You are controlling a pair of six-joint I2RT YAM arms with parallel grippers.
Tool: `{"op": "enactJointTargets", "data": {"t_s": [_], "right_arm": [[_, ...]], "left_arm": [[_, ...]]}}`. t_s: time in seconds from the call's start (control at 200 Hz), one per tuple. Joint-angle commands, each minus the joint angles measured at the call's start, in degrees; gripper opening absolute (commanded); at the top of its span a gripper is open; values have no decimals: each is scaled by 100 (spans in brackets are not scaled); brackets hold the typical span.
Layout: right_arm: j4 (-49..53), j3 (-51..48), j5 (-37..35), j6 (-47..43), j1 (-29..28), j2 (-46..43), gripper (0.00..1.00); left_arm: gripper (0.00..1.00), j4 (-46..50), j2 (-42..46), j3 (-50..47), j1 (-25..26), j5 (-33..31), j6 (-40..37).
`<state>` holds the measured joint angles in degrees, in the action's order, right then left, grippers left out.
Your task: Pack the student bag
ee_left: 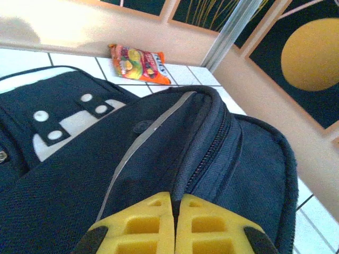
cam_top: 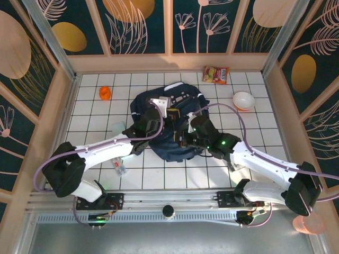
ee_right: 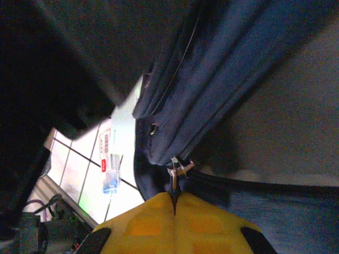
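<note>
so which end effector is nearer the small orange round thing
Left: the left end effector, at the navy-blue fabric backpack, is right of the small orange round thing; the right end effector is farther right.

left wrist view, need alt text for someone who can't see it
The left pincer, yellow and shut, sits at the bottom edge against the navy student bag, whose zip runs up from it. Beyond the bag, an orange snack packet lies on the white tiled table by the wall.

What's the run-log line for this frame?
stage: working student bag zipper | left hand: shut, on bag beside zipper | right hand: shut on zipper pull | outside bag: snack packet, bowl
</note>
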<state>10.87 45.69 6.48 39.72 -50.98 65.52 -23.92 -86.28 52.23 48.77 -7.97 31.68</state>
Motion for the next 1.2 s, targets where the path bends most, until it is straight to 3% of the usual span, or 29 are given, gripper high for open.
{"op": "enactJointTargets", "data": {"t_s": [0.0, 0.165, 0.215, 0.34, 0.425, 0.515, 0.601, 0.756, 0.926, 0.976, 1.131, 1.196], "right_arm": [[-663, -172, -191, 527, -168, 34, 0], [-685, -291, -270, 777, -211, -16, 0], [-444, -248, -405, 774, -211, -162, 10], [200, -198, -897, 840, -127, -792, 49], [154, -352, -993, 916, 88, -1287, 66], [-346, -623, -1016, 1076, 376, -1709, 78], [-796, -814, -795, 1107, 570, -1739, 81], [-385, -638, -885, 974, 668, -1261, 81], [-1139, -687, -293, 658, 736, -760, 77], [-1188, -651, -286, 634, 780, -643, 69], [-1637, -733, -203, 566, 1044, -606, 30], [-1906, -853, -75, 686, 1180, -657, 13]], "left_arm": [[0, -1277, -97, 558, 15, 43, 597], [0, -1508, -118, 441, 15, 94, 615], [0, -1484, -68, 387, 18, 114, 498], [0, -1466, 114, 164, 15, 178, 57], [0, -1398, 203, 131, 10, 240, -219], [0, -1354, 243, 160, 9, 367, -352], [0, -1352, 252, 198, 9, 524, -318], [0, -1368, 246, 289, 8, 689, -63], [0, -1295, 242, 496, 6, 888, 156], [0, -1299, 252, 516, 5, 947, 220], [0, -1143, 344, 497, -37, 954, 328], [16, -1013, 438, 461, -93, 960, 365]]}}
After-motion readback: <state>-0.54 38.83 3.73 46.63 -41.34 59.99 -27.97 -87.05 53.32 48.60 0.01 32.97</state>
